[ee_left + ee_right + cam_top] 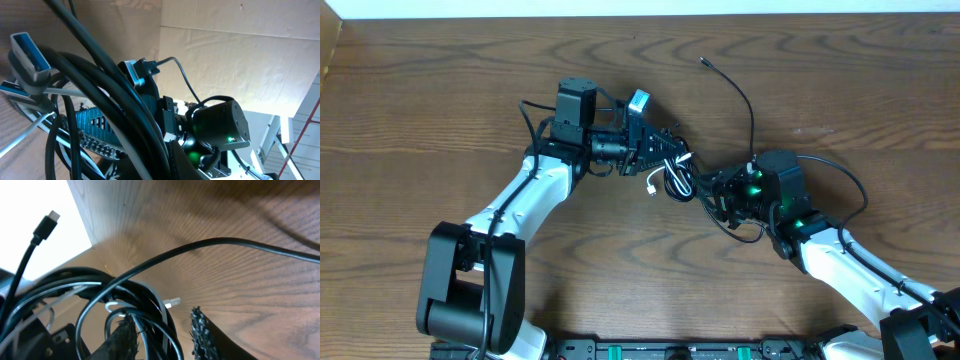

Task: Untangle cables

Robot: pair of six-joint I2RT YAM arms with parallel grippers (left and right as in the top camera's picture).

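The cables [676, 172] are a tangle of black and white cord between my two grippers at mid-table. My left gripper [658, 152] is shut on the bundle from the left; in the left wrist view the black strands [125, 115] and a white strand [60, 91] run through the left gripper [160, 162]. My right gripper [712, 186] stands open at the bundle's right side. In the right wrist view the loops [142, 302] lie against the left finger [125, 340], apart from the right finger [201, 332]. One black strand [748, 105] arcs away to a plug [703, 62]. A white plug [172, 301] pokes out.
The wooden table [440, 90] runs to a pale far edge [640, 8]. The right arm's camera housing with green lights [220, 125] sits close behind the bundle. Thicker black arm wires [850, 185] loop beside the right arm.
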